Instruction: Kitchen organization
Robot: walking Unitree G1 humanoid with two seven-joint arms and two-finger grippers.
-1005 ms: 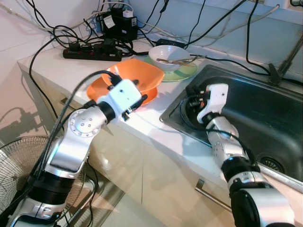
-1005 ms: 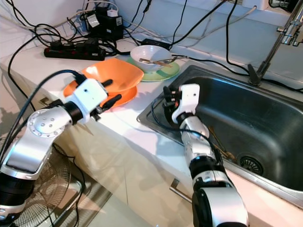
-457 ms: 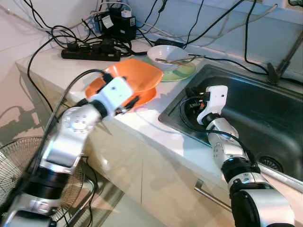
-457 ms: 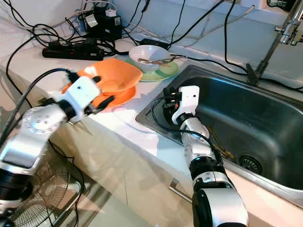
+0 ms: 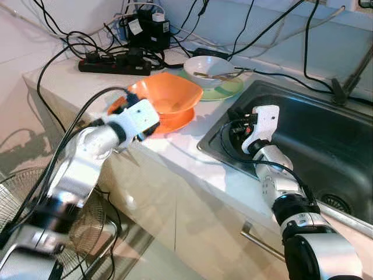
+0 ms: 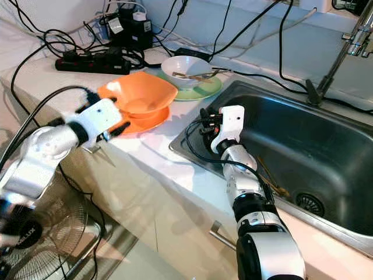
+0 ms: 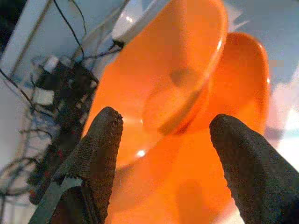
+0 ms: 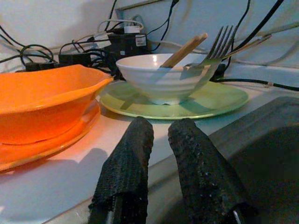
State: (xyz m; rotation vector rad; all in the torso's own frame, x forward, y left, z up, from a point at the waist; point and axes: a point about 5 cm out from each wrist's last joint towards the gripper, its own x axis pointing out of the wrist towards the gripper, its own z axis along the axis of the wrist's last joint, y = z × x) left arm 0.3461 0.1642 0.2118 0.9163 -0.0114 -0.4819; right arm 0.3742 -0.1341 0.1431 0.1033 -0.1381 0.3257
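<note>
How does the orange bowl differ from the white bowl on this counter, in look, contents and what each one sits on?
The orange bowl is wider, with a wavy, squarish rim; the white bowl is smaller and round. The orange bowl looks empty, while the white bowl holds a fork and chopsticks. The orange bowl rests on an orange plate, the white bowl on a pale green plate. Both stand upright on the counter beside the sink.

counter [image 5: 192,153] | orange plate [image 5: 175,121]; green plate [image 5: 228,88]; power strip [image 5: 112,65]; cables, perhaps adapters
</note>
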